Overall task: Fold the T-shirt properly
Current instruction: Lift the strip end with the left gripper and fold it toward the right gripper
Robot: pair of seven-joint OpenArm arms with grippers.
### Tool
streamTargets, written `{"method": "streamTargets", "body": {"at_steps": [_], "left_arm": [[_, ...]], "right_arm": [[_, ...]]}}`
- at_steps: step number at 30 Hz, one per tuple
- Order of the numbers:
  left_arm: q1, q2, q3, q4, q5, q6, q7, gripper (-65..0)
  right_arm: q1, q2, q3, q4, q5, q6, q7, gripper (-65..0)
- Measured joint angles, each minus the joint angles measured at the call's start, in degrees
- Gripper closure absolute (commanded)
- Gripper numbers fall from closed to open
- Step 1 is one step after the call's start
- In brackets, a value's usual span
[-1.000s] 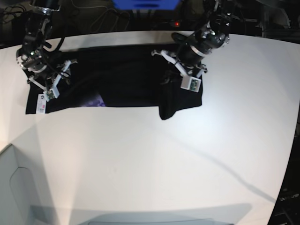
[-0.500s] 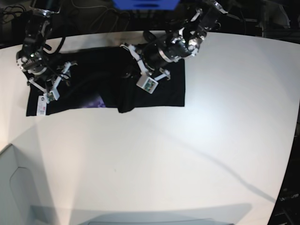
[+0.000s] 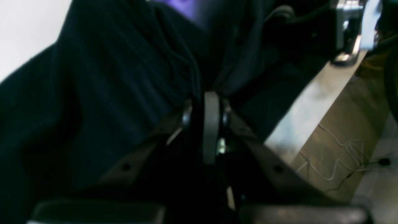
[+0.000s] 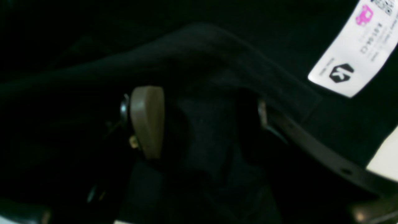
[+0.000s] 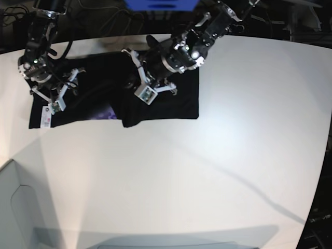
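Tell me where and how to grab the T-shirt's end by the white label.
Best gripped, I'd judge, at the near edge of the black T-shirt, just beside the white label, coming from the near side with one finger under. That edge lies flat against the white table, whereas the right end effector stands open over the cloth farther in.

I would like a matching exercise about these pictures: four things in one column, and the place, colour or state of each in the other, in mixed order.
1. white label
2. left gripper
3. right gripper
4. print

A. closed on black cloth
B. purple, in the part of it that shows
C. on the T-shirt, near its end at the base view's left
D. jaws apart, over black cloth

Pairs: 1-C; 2-A; 3-D; 4-B
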Motion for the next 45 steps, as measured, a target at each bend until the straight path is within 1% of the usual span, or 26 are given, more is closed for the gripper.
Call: {"method": "streamTargets", "body": {"at_steps": [4,9,16,20,21,23,26,30,32,35,37,39,41,43,45], "left_arm": [[-1.4,0.1,1.9,-0.2,0.0,0.0,-0.2,0.0],[-4.6,0.1,5.1,-4.1,0.1,0.0,-0.2,0.0],[-5.1,3.2,5.7,-7.8,0.2,0.0,0.0,0.0],[-5.8,3.4,5.9,-7.8,0.2,0.0,0.7,-0.9],[-6.2,3.5,5.9,-7.9,0.1,0.0,0.9,-3.0],[-6.6,4.0,5.8,-7.9,0.2,0.0,0.5,-9.7],[-6.6,4.3,5.9,-7.7,0.0,0.0,0.2,-23.7],[-6.2,4.4,6.0,-6.3,0.0,0.0,0.3,-38.7],[-6.3,4.3,5.9,-4.4,0.0,0.0,0.1,-43.0],[-6.2,3.7,5.5,-0.5,-0.5,0.0,0.1,-43.2],[-6.1,1.9,3.8,3.1,-1.3,-0.7,0.1,-43.2],[-5.1,-0.2,0.2,6.1,-0.8,-0.6,0.2,-43.1],[-2.8,-2.2,-6.0,8.7,-0.6,0.1,0.0,-43.1],[0.3,-4.1,-12.8,9.9,-0.7,-0.1,0.0,-43.1],[3.3,-4.7,-19.8,9.8,-0.8,-0.3,0.6,-43.1]], "right_arm": [[0.0,0.0,0.0,0.0,0.0,0.0,0.0,-37.3],[0.0,0.0,0.0,0.0,0.0,0.0,0.0,-37.3],[0.0,0.0,0.0,0.0,0.0,0.0,0.0,-37.3],[0.0,0.0,0.0,0.0,0.0,0.0,0.0,-37.3],[0.0,0.0,0.0,0.0,0.0,0.0,0.0,-37.3],[0.0,0.0,0.0,0.0,0.0,0.0,0.0,-37.3],[0.0,0.0,0.0,0.0,0.0,0.0,0.0,-37.3],[0.0,0.0,0.0,0.0,0.0,0.0,0.0,-37.3],[0.0,0.0,0.1,0.0,0.0,0.0,0.0,-37.3],[0.0,-0.1,0.1,0.9,-0.2,0.0,-0.3,-37.4],[0.0,-0.2,0.2,3.1,-0.7,0.0,-0.7,-37.5],[0.0,-0.2,0.3,5.7,-0.5,0.0,-0.7,-37.5],[0.3,-0.2,0.4,8.4,-0.5,0.0,-0.7,-37.5],[0.3,-0.2,0.4,10.4,-0.1,0.0,-0.6,-37.5],[0.5,-0.4,1.8,10.5,0.0,0.0,-0.5,-37.6]]}}
